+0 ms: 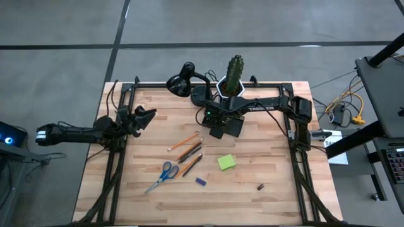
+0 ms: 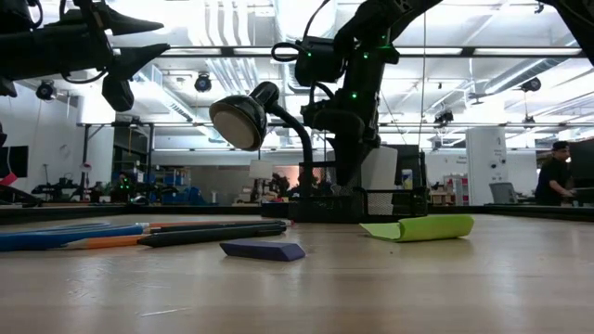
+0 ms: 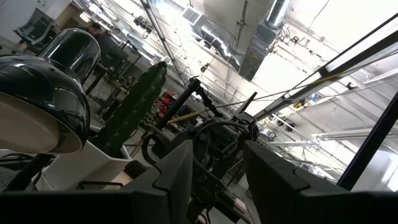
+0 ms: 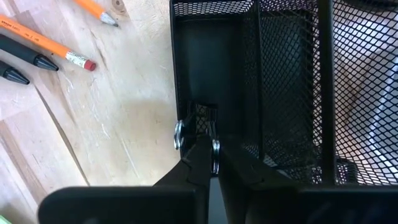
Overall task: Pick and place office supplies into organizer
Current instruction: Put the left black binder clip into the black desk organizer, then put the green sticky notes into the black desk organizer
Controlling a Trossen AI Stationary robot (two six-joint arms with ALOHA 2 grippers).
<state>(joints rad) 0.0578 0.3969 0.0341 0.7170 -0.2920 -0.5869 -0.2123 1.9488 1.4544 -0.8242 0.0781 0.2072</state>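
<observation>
Right gripper point(image 4: 202, 146): over the mesh organizer point(image 4: 273, 81) near the worktop's far edge, fingers pressed together on a small binder clip point(image 4: 196, 134) held above a front compartment.
Left gripper point(image 1: 146, 115): raised near the left edge, fingers apart, nothing between them.
Lamp point(image 1: 180, 82) and cactus point(image 1: 235, 72): far edge, just behind the organizer.
Pencils point(image 1: 184, 142) and pens point(image 1: 189, 157): mid-worktop, lying flat, close together.
Scissors point(image 1: 163, 175): toward the near-left corner, beside the pens.
Sticky pad point(image 1: 226, 162): centre, apart from the pens.
Blue block point(image 1: 201, 181): near the pad, toward the near edge.
Small dark bit point(image 1: 260, 186): toward the near-right corner, alone.
</observation>
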